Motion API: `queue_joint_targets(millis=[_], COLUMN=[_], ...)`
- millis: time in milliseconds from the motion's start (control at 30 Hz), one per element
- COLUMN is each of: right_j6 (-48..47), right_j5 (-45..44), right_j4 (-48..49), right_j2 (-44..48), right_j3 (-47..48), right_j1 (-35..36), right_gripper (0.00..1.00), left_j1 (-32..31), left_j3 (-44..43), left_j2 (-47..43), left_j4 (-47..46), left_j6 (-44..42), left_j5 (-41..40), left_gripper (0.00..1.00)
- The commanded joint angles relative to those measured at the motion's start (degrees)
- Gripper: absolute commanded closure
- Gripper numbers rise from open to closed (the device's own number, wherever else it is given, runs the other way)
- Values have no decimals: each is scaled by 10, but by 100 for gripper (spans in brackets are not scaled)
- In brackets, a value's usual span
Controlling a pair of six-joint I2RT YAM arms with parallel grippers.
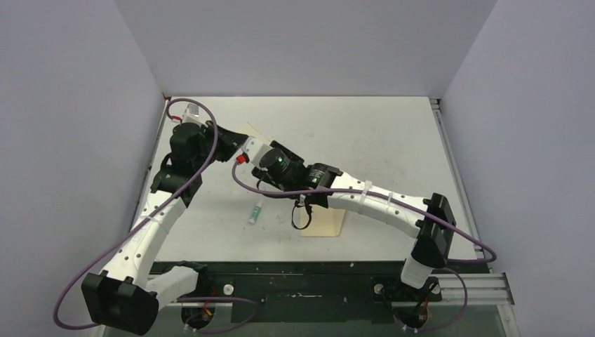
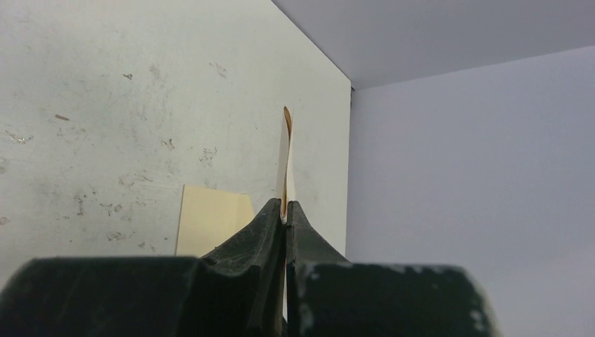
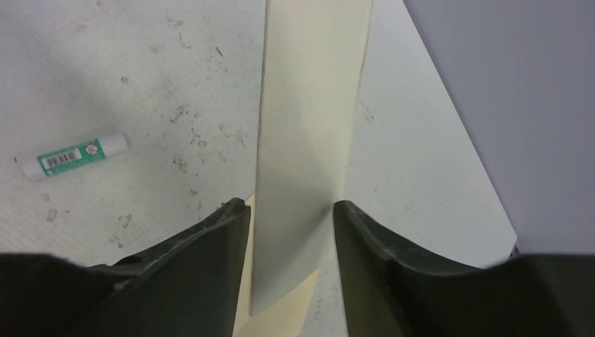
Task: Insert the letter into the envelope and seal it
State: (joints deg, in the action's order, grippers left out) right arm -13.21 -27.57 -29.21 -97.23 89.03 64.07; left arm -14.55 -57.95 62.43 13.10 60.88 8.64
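Insertion looks not yet begun: the left pincer (image 2: 284, 207), pressed shut on the letter (image 2: 286, 154), holds it on edge at 11 o'clock of the envelope (image 3: 309, 105), which lies on the desk (image 3: 140, 70) under the spread right pincer (image 3: 289, 207); next, its mouth needs opening and the sheet's edge aligning.

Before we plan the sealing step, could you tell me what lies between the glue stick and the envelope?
Nothing: in the right wrist view, only bare, scuffed table separates the glue stick from the envelope.
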Motion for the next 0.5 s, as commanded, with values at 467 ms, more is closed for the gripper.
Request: queue_joint_targets(millis=[467], right_j6=[347], right_j5=[672], right_j4=[217], right_j2=[216], right_j3=[-91], right_j1=[-360], right_gripper=[0], left_j1=[21], left_j3=[-23], left_j2=[-17], left_j4=[-270], left_j6=[-207], left_j5=[267], left_gripper=[100])
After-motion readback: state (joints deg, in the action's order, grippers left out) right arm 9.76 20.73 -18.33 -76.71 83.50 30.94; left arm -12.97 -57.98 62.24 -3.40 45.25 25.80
